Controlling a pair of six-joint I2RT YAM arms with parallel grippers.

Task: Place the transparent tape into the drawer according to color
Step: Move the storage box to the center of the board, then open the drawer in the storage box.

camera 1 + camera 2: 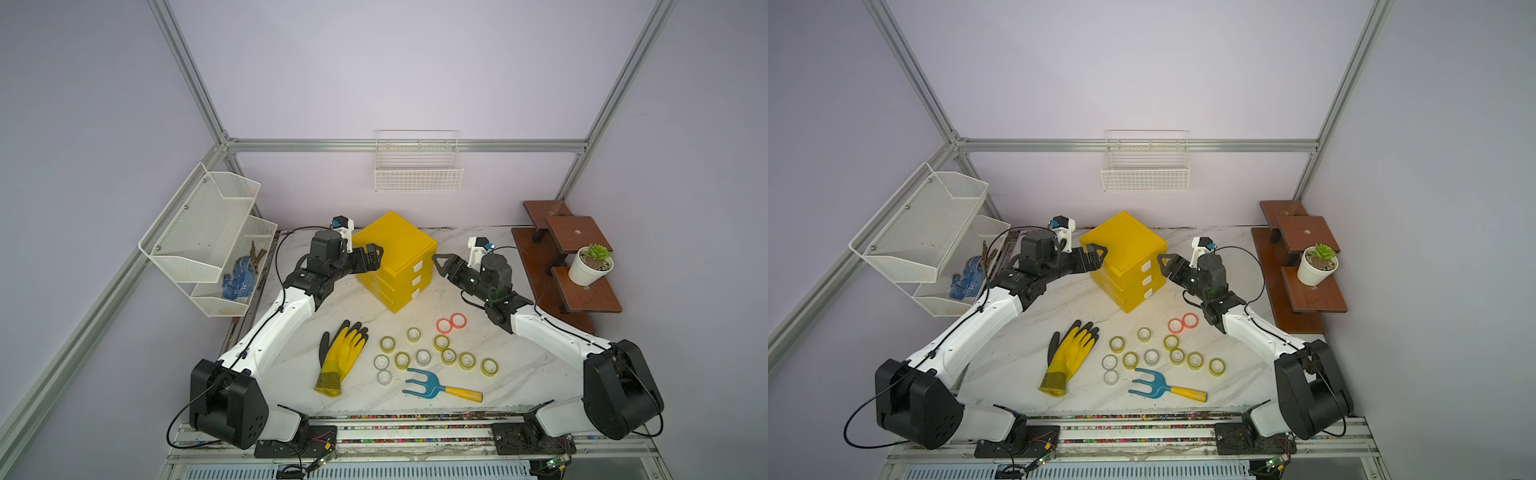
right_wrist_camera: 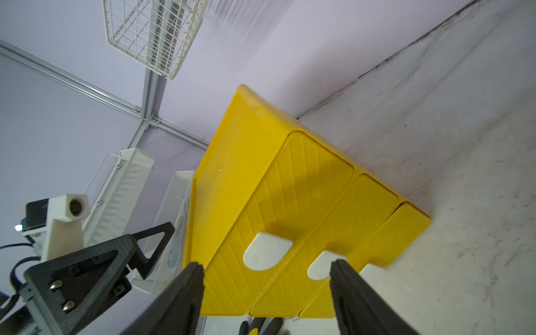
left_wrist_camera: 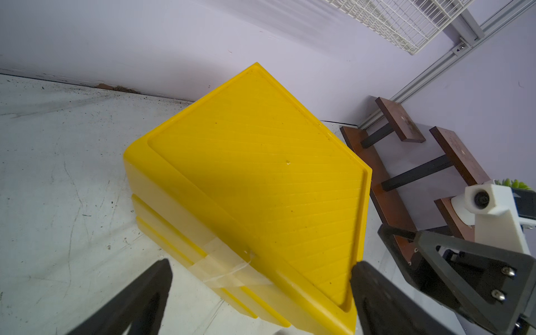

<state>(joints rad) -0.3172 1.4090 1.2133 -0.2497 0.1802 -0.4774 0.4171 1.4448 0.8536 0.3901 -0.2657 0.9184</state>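
Observation:
A yellow drawer cabinet [image 1: 395, 249] [image 1: 1125, 249] with three shut drawers and white handles [image 2: 266, 251] stands at the back middle of the table. The transparent tape rolls lie loose in front of it: two pink-red ones [image 1: 444, 326], several yellow-green ones [image 1: 467, 360] and three clear-white ones [image 1: 381, 362]. My left gripper [image 1: 374, 257] [image 3: 262, 265] is open and hovers by the cabinet's left front side, holding nothing. My right gripper [image 1: 437, 266] [image 2: 266, 264] is open just off the handle side, with nothing between its fingers.
A yellow glove [image 1: 340, 357] lies left of the rolls and a blue garden fork [image 1: 432, 384] lies in front of them. A wooden step shelf [image 1: 582, 299] with a potted plant [image 1: 590, 266] stands at right, a white mesh rack [image 1: 208, 232] at left, a wire basket [image 1: 417, 166] on the back wall.

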